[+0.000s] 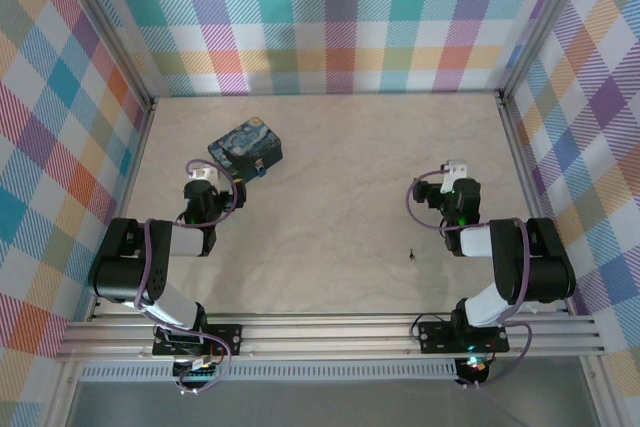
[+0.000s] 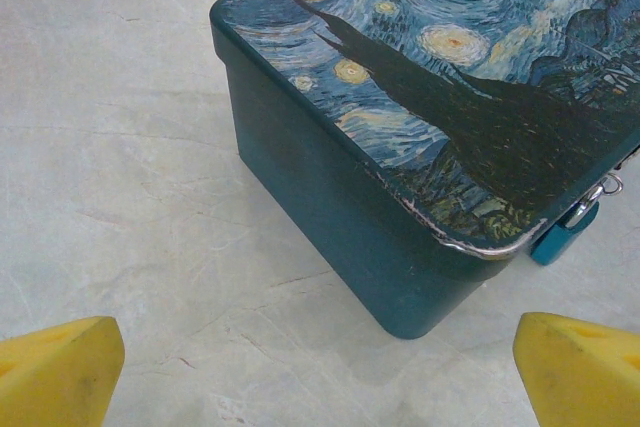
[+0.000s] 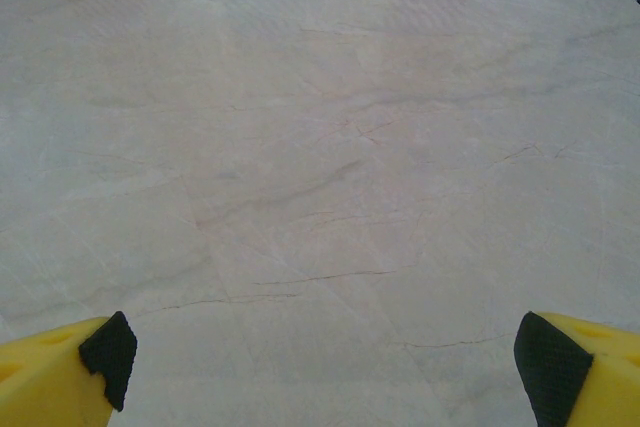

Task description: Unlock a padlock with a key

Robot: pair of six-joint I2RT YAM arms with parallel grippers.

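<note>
The tiny blue padlock point(image 2: 563, 238) hangs by its silvery shackle from the hasp of a dark-blue night-sky tin point(image 2: 420, 117). In the top view the padlock point(image 1: 261, 170) sits at the tin's point(image 1: 245, 146) near right side. The key point(image 1: 411, 252) is a dark speck lying on the table right of centre. My left gripper point(image 1: 204, 173) is open just left of and in front of the tin, its yellow fingertips point(image 2: 62, 370) wide apart with nothing between them. My right gripper point(image 1: 455, 166) is open too, farther back than the key and to its right, over bare table point(image 3: 320, 197).
Plaid walls point(image 1: 340, 17) close in the table on three sides. Aluminium rails point(image 1: 330, 332) run along the near edge by the arm bases. Open tabletop point(image 1: 340, 197) lies between the two arms.
</note>
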